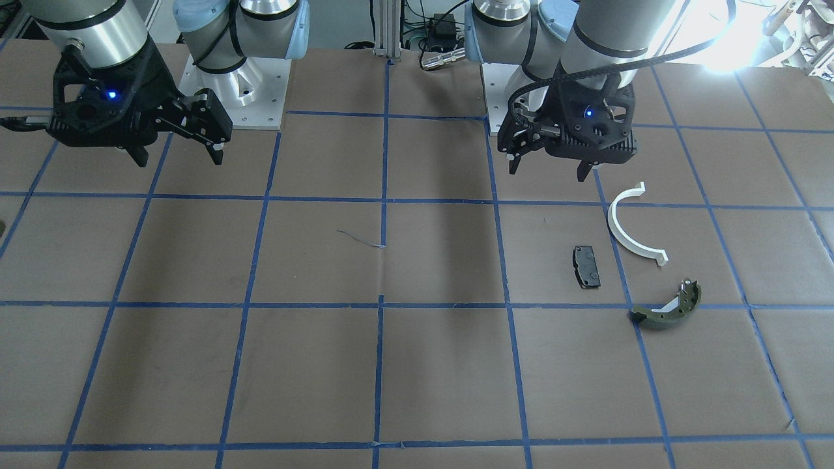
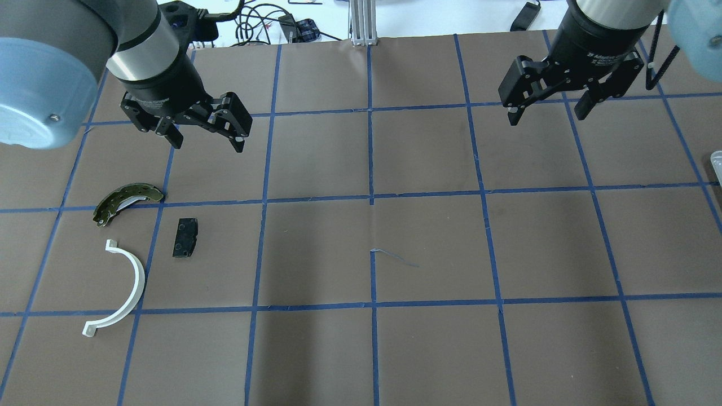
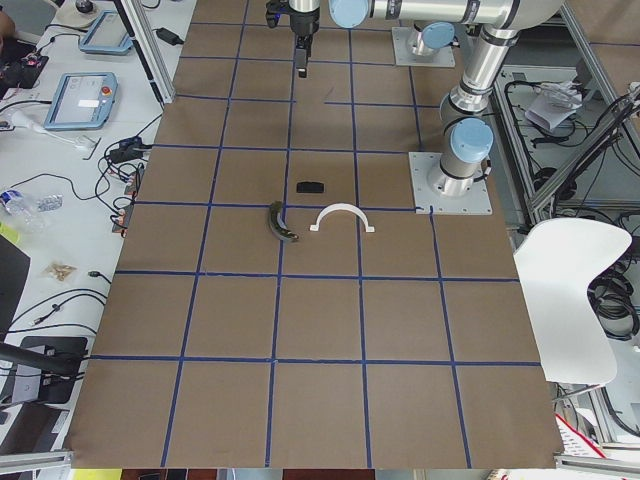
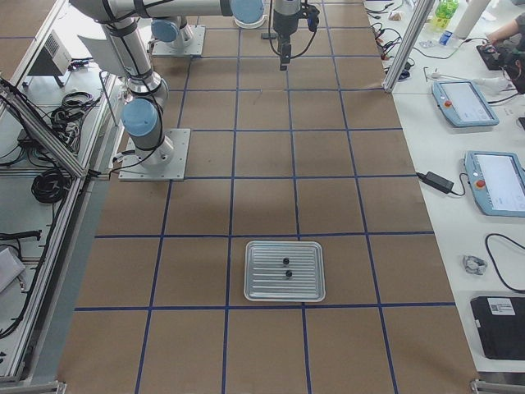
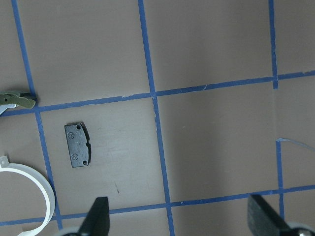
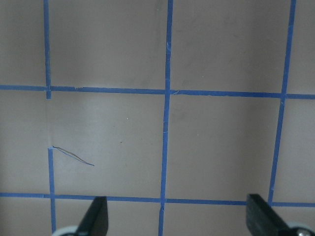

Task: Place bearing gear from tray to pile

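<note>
1. Overhead exterior view: the left tool (image 2: 208, 142) hangs clear above the brown, blue-taped bench (image 2: 428, 237) toward its left end. Its fingers are spread wide with nothing between them.
2. The right tool (image 2: 546, 115) is likewise raised, spread wide and holding nothing, toward the right end of the bench. Its wrist camera looks down on paper and tape lines.
3. The pile (image 1: 586, 266) lies flat in the left half of the bench. It consists of an olive-green brake shoe (image 2: 113, 201), a black rectangular pad (image 2: 185, 237) and a white plastic half-ring (image 2: 137, 279). The three lie near one another without touching. The shoe is toward the operators' edge, the half-ring toward the robot-side edge, and the pad toward the bench centre.
4. The metal tray (image 4: 308, 283), seen in the exterior right view, sits flat near the right end edge, well apart from both tools and from the pile.
5. Two small dark parts (image 4: 286, 261) rest near the tray's middle, one just beside the other. They are too small to tell which is the bearing gear.
</note>
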You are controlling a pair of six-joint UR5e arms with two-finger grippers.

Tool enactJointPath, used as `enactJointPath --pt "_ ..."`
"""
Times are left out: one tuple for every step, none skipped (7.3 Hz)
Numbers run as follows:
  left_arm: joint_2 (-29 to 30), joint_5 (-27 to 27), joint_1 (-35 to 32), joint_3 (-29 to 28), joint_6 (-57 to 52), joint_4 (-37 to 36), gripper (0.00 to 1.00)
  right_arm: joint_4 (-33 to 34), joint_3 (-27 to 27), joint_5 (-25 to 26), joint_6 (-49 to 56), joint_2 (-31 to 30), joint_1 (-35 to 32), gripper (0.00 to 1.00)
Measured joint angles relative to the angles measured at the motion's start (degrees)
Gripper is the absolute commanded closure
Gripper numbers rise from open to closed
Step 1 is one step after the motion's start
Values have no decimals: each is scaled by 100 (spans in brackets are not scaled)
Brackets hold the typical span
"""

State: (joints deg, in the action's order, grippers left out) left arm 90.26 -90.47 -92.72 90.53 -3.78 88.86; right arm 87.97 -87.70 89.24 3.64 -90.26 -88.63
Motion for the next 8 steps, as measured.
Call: enactJointPath --pt "0 2 0 0 0 0 0 65 -32 36 -16 -33 12 0" --pt "0 3 0 0 0 0 0 97 -79 74 -22 -60 20 0" --pt "-4 3 0 0 0 0 0 114 -98 85 -17 -72 23 0" --pt "-12 5 0 0 0 0 0 139 -101 85 -10 -83 25 0" --pt "-17 9 0 0 0 0 0 142 -109 81 -13 -100 28 0" --pt "-22 9 0 0 0 0 0 123 -125 61 -13 -116 33 0" --pt "-24 8 0 0 0 0 0 123 -145 39 -8 -123 36 0" --pt "-26 10 0 0 0 0 0 153 -154 44 17 -122 43 0"
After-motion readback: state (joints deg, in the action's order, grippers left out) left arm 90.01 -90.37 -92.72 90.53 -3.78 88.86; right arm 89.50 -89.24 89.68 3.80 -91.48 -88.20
